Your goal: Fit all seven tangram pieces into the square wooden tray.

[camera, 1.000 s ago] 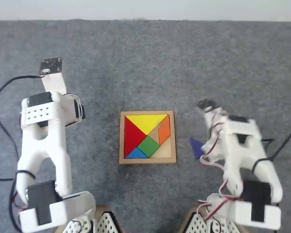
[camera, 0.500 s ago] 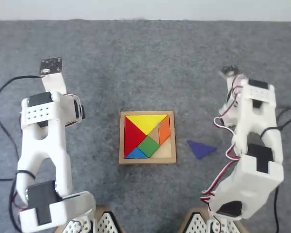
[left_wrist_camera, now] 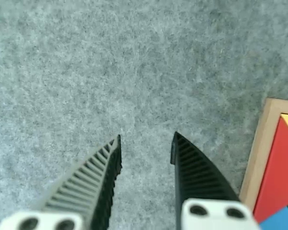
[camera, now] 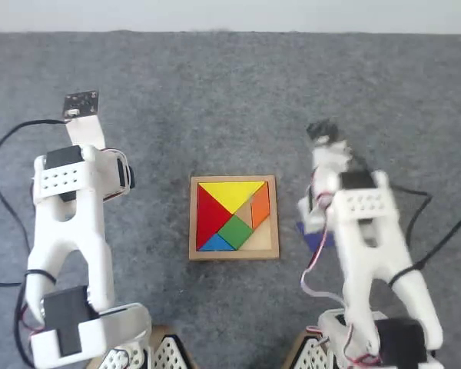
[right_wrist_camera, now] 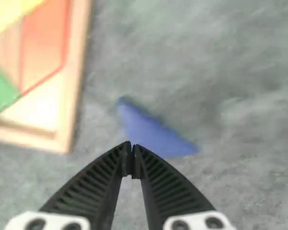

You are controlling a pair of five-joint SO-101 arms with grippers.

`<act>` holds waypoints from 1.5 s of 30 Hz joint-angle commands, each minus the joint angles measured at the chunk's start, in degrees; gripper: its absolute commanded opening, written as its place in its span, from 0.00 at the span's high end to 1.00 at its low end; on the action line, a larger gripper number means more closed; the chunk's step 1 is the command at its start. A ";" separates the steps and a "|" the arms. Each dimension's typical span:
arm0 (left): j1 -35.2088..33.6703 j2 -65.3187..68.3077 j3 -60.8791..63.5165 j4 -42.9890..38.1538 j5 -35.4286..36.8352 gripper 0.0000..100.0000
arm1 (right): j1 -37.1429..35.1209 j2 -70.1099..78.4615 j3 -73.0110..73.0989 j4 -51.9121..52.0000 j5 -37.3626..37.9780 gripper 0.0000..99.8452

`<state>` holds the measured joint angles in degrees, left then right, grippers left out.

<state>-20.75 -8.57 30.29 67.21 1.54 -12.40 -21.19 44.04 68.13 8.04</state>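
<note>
The square wooden tray (camera: 274,218) lies mid-table holding yellow (camera: 232,194), red (camera: 209,215), green (camera: 235,230), orange (camera: 260,204) and light blue (camera: 215,243) pieces, with bare wood at its lower right. A dark blue triangle (camera: 310,235) lies on the carpet right of the tray, partly under the right arm (camera: 357,207). My right gripper (right_wrist_camera: 131,146) is shut and empty, its tips at the near edge of the dark blue triangle (right_wrist_camera: 151,132), beside the tray (right_wrist_camera: 73,96). My left gripper (left_wrist_camera: 146,143) stands open over bare carpet just left of the tray (left_wrist_camera: 259,153).
Grey carpet covers the table. The left arm (camera: 69,200) stands at the left, and a dark cable (camera: 4,165) loops beside it. The right arm's wires (camera: 316,261) hang near the triangle. Open carpet stretches behind the tray.
The right arm moved a little to the right, then came back toward the tray and now hangs over the dark blue triangle. The left arm has kept still.
</note>
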 commanded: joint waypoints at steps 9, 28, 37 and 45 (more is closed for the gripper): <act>0.00 -1.67 0.40 -1.41 -0.53 0.83 | 18.95 -3.38 3.34 1.27 11.96 0.99; 0.00 -1.67 0.57 -2.11 -0.53 0.83 | 12.35 17.10 -1.67 -9.01 9.23 0.99; 0.00 -1.67 0.48 -2.11 -0.62 0.83 | 12.35 31.34 -21.19 -4.70 9.05 0.99; 0.09 -1.67 0.48 -2.11 -0.62 0.83 | 14.02 34.68 -37.80 6.02 8.97 0.99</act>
<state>-20.75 -8.57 31.34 66.51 1.54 0.70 15.21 13.54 72.00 17.71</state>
